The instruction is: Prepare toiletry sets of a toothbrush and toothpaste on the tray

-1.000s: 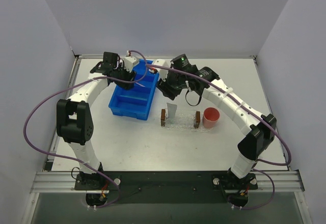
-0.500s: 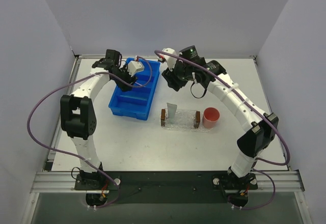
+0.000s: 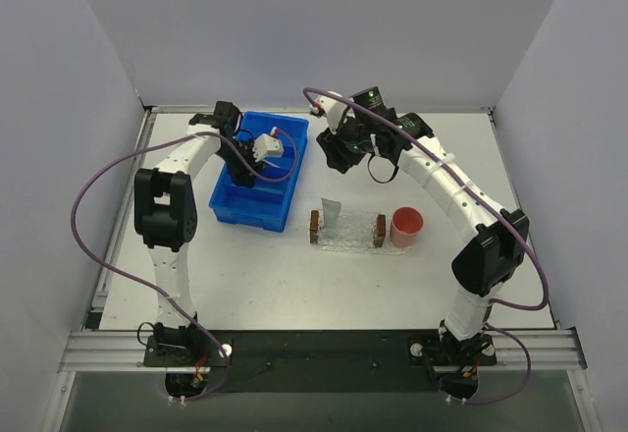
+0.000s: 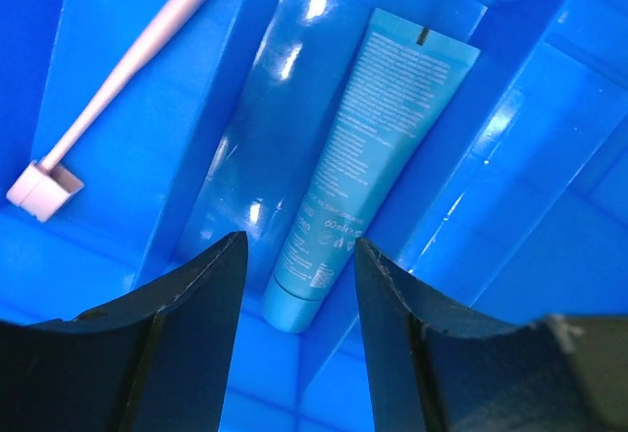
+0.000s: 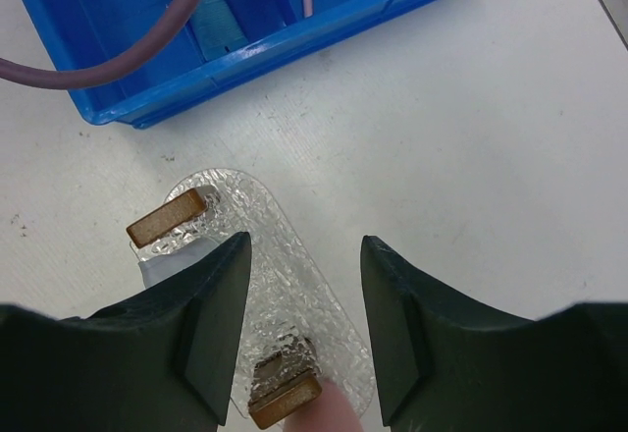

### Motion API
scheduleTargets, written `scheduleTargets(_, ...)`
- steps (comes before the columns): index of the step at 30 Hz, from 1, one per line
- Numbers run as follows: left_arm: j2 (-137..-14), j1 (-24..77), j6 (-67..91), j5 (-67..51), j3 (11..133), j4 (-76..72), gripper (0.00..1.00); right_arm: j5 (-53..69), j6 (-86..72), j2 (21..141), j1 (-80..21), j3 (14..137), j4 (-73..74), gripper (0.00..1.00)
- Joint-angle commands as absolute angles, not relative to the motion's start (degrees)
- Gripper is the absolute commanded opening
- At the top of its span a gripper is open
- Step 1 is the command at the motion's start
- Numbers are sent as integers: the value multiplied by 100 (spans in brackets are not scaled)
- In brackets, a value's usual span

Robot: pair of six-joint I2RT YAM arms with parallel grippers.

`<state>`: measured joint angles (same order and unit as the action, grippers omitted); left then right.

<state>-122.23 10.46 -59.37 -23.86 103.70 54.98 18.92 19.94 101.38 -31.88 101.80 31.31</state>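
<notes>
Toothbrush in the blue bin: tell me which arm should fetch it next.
Left. The left gripper, open, hangs inside the blue bin, with the toothbrush close below, one compartment over from the toothpaste tube. The right gripper, open and empty, sits outside the bin, facing the tray.

A lab test cell: plain grey walls (image 3: pixel 324 29) around a white table (image 3: pixel 294 275).

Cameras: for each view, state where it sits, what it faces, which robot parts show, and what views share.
Top external: above and behind the robot, looking down on the table; left arm, right arm show.
Left wrist: facing down into the blue bin at the toothpaste and toothbrush; open left gripper.
Right wrist: facing down at the tray; open right gripper.
Shared: blue bin in all three.
</notes>
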Motion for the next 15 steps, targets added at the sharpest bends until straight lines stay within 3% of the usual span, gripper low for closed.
scheduleTargets(1, -12296, 1037, -6951, -2813, 10731, 6108, 57, 2030, 1934, 10090, -3111, 10239, 3050, 44)
scheduleTargets(15, -13411, 984, -8920, -2892, 12294, 7838, 58, 2100, 1846, 10142, -3120, 10152, 3050, 44)
